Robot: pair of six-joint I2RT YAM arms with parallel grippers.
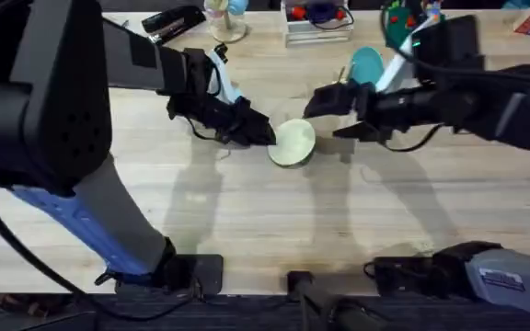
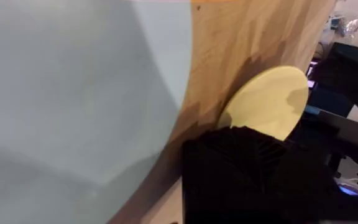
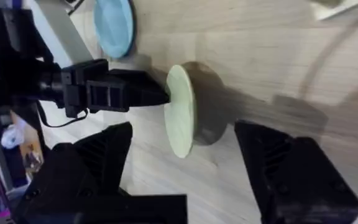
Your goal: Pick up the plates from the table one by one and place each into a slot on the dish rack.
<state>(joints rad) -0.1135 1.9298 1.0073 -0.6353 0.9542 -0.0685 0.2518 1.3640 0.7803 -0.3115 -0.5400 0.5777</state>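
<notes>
Cream plate: I see the small round pale cream-yellow plastic plate [image 1: 293, 142] at centre frame overhead, tipped up on its edge on the light wooden plank table [image 1: 247, 211].
Left gripper: the left gripper [image 1: 263, 131] pinches that plate's left rim; its black finger [image 2: 241, 168] hides the plate's lower part in the left wrist view.
Right gripper: the right gripper [image 1: 325, 115] hangs spread wide just right of the plate, not touching.
Blue plate: a light sky-blue round plastic plate [image 3: 114, 26] stands on its edge, partly cut off.
Teal plate: a darker teal round plate [image 1: 366, 64] stands upper right, its support hidden by the right arm.
Dish rack: I cannot make it out.
</notes>
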